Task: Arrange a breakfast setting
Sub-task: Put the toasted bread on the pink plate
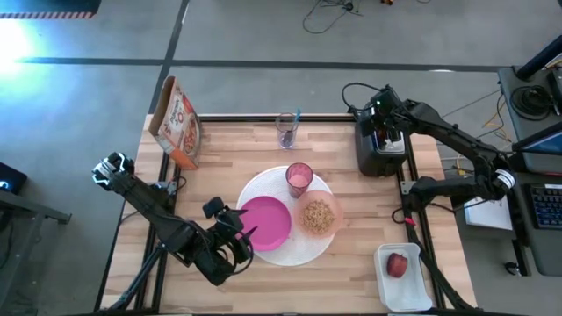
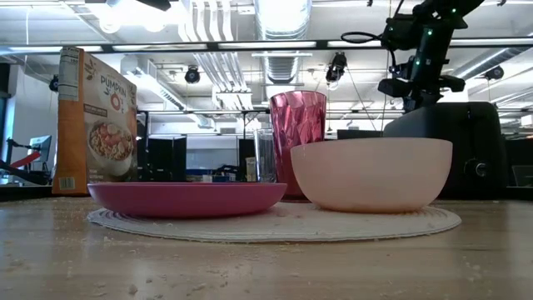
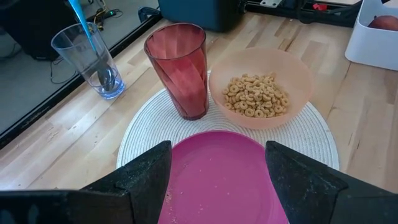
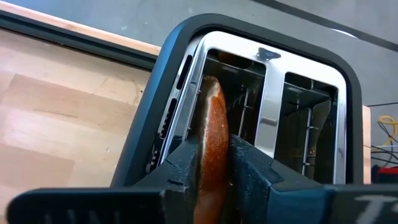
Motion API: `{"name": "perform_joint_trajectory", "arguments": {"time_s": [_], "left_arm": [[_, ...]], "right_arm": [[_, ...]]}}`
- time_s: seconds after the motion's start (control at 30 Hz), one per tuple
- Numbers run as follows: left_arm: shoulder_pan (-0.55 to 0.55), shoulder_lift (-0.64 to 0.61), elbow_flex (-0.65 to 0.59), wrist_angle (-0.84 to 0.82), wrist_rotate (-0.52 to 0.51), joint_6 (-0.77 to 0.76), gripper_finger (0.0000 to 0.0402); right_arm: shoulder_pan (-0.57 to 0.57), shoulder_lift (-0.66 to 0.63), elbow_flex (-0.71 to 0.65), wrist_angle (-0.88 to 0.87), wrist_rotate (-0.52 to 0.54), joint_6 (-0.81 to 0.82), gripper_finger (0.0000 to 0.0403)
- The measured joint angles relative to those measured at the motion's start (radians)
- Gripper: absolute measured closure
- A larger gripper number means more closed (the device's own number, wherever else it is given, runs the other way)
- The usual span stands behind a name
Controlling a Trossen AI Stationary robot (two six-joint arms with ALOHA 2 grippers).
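right claw (image 4: 214, 180) at table's 2 o'clock, pinched on bagel half (image 4: 213, 134) standing on edge in toaster (image 1: 379, 145) slot, upright so it can lift clear | left claw (image 3: 217, 186) wide, empty, over magenta plate (image 1: 266, 221) at 7 o'clock, waiting | white plate (image 1: 250, 191) centre with tumbler (image 1: 299, 178), cereal bowl (image 1: 319, 216) | apple (image 1: 397, 264) in bin at 4 o'clock
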Motion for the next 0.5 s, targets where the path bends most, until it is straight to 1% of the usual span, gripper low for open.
{"name": "perform_joint_trajectory", "arguments": {"time_s": [0.23,0.5], "left_arm": [[0.000,0.000,0.000,-0.001,0.000,0.000,0.0159],[0.000,0.000,0.000,-0.001,-0.001,0.000,0.0159]], "right_arm": [[0.000,0.001,-0.002,-0.004,-0.002,-0.002,0.0372],[0.000,0.001,0.005,-0.009,-0.011,-0.022,0.0377]]}}
